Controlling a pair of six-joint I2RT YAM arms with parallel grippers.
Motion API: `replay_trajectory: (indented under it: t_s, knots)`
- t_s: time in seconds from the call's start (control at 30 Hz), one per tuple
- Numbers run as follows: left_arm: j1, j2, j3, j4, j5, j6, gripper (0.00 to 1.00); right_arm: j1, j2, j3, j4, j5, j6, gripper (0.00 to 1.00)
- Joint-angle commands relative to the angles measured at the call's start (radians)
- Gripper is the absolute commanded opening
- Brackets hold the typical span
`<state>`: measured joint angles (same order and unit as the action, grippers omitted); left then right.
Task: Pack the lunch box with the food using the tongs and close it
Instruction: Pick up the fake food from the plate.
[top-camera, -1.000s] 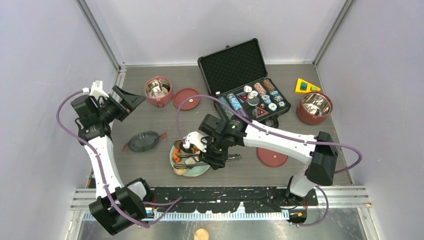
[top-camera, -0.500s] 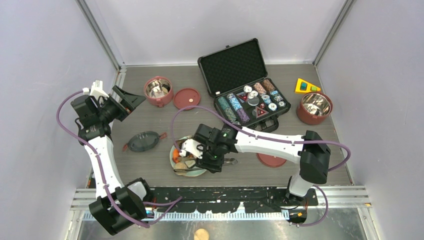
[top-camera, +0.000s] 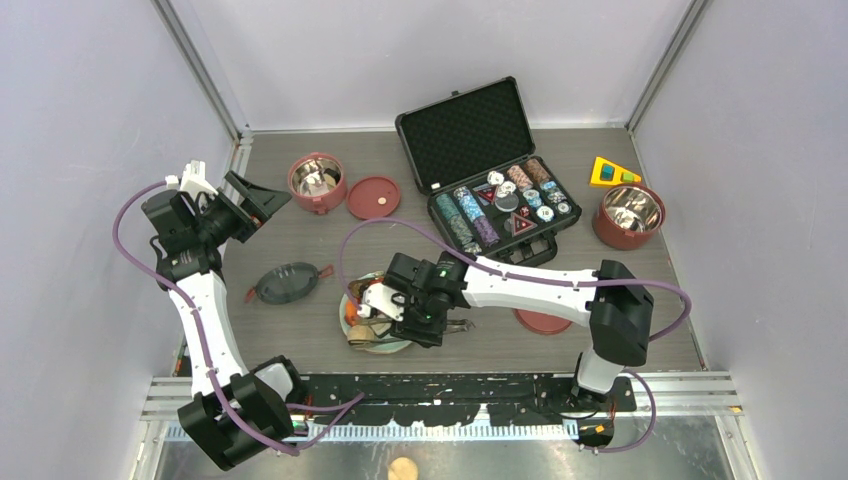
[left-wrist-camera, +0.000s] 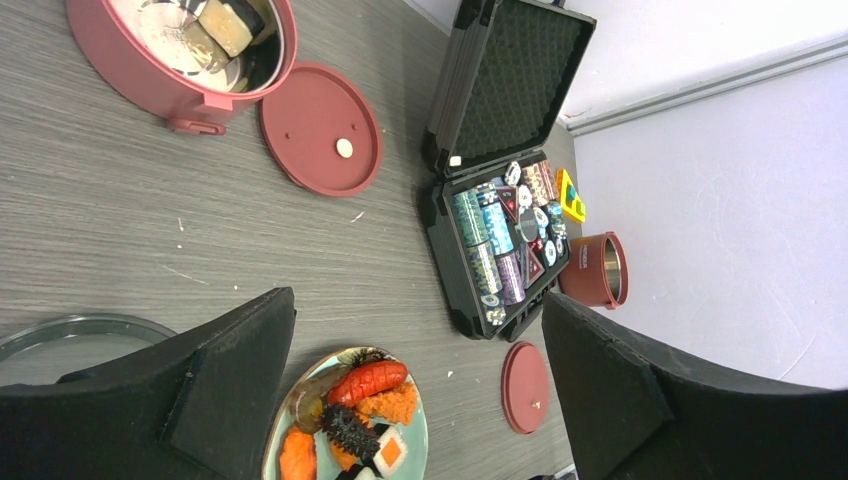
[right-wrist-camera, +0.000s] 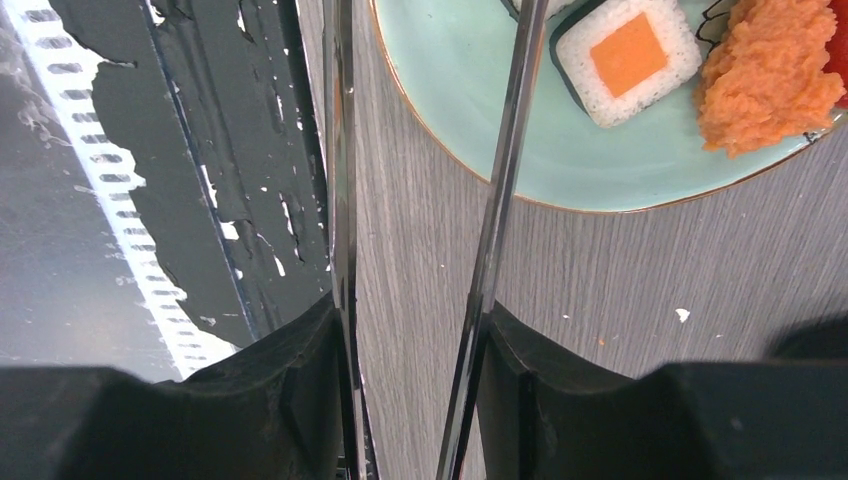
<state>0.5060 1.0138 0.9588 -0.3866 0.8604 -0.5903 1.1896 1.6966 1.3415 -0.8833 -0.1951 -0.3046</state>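
Right gripper (right-wrist-camera: 410, 345): low over the near side of the pale green plate (right-wrist-camera: 450, 85), clenched on the tongs (right-wrist-camera: 497, 200), with 1 black finger pressed against the outside of each arm
Tongs: 2 slim silver arms reach forward from between the right gripper's fingers and stand apart; 1 arm crosses the plate's rim and passes just beside a sushi roll, the other runs over bare table outside the rim
Food on the plate: a white sushi roll (right-wrist-camera: 628, 55) with an orange top lies ahead of the right gripper's fingertips, an orange shrimp-like bit (right-wrist-camera: 770, 75) just beside it on the far side from the tongs
Left gripper (left-wrist-camera: 418, 310): raised at the left wall, released, jaws wide with nothing between them
Lunch box, filled tier (top-camera: 317, 182): near the left gripper's fingertips, a few food pieces inside, a flat red lid (top-camera: 373, 197) just beside it
Lunch box, second tier (top-camera: 628, 215): well to the right of the right gripper, past the black poker chip case (top-camera: 480, 150), steel lining showing
Second red lid (top-camera: 545, 320): on the table behind the right gripper, partly under its forearm
Dark top lid (top-camera: 287, 283): flat on the table between the 2 grippers, to the left of the plate
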Motion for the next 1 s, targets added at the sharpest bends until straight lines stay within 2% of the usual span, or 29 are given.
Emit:
replay_trajectory:
  t_s: [0.0,0.1,0.53,0.8,0.97]
  knots:
    - [0.009,-0.003,0.004,0.022,0.024,0.016,0.95,0.004,0.012,0.011,0.013,0.045,-0.012,0.48]
    - [0.008,0.0,0.005,0.022,0.024,0.015,0.95,0.004,0.004,0.016,0.013,0.067,-0.017,0.43]
    - [0.007,0.0,0.004,0.024,0.022,0.012,0.95,-0.001,-0.087,0.075,-0.028,0.092,-0.01,0.01]
    - [0.008,-0.001,0.002,0.026,0.022,0.008,0.94,-0.066,-0.131,0.176,-0.068,0.013,0.027,0.01]
    - [0.007,0.002,0.001,0.04,0.026,-0.01,0.94,-0.214,-0.082,0.307,-0.023,-0.019,0.063,0.0]
